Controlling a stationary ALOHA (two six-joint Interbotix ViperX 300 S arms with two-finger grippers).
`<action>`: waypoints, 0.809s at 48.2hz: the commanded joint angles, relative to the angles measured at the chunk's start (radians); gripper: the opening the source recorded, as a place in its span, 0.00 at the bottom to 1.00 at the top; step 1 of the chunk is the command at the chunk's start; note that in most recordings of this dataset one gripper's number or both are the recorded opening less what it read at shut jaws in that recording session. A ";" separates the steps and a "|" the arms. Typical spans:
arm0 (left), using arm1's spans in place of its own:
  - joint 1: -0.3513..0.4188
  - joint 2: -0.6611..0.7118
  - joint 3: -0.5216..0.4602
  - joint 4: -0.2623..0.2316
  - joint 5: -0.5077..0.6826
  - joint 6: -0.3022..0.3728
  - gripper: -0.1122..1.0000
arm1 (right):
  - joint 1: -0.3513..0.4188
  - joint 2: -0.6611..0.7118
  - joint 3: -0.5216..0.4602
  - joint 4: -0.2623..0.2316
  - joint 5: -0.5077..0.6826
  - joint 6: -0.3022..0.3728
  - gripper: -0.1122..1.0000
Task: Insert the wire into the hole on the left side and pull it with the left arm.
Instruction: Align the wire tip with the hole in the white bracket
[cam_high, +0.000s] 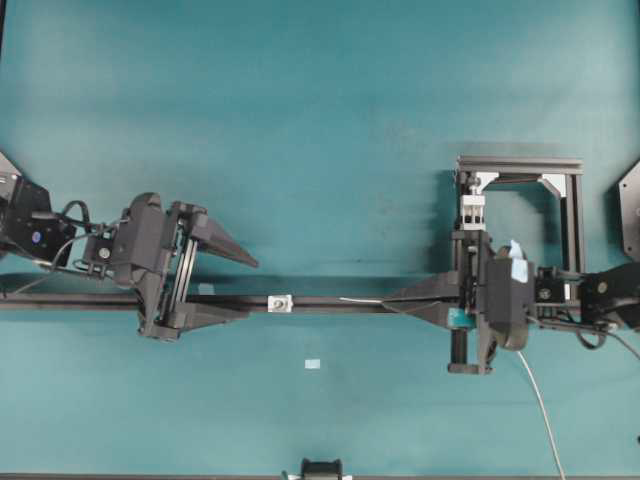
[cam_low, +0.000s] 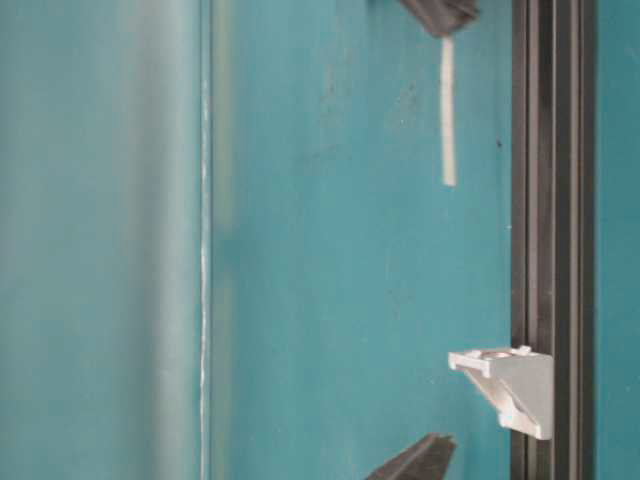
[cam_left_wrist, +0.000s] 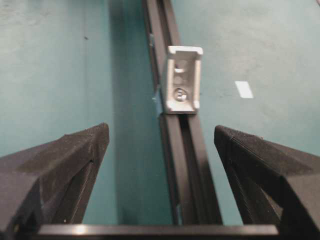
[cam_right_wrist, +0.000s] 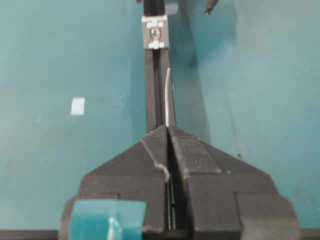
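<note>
Your right gripper (cam_right_wrist: 167, 129) pinches the wire (cam_right_wrist: 167, 95) short of the bracket (cam_right_wrist: 155, 33) on the black rail (cam_left_wrist: 187, 165); your left gripper (cam_left_wrist: 160, 145) gapes empty astride it.

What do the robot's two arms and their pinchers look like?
Both arms are black. The left gripper has two long pointed black fingers and thin black cables behind it. The right gripper has pointed fingers too, plus light-blue tape on top.
</note>
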 joint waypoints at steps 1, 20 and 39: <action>-0.011 0.000 -0.015 -0.003 -0.014 0.000 0.71 | 0.008 0.003 -0.023 0.000 -0.015 0.000 0.13; -0.011 0.002 -0.008 -0.003 -0.014 0.000 0.71 | 0.008 0.041 -0.028 0.000 -0.069 0.000 0.13; -0.009 0.002 -0.011 -0.003 -0.014 0.000 0.70 | 0.009 0.072 -0.034 -0.002 -0.080 0.000 0.13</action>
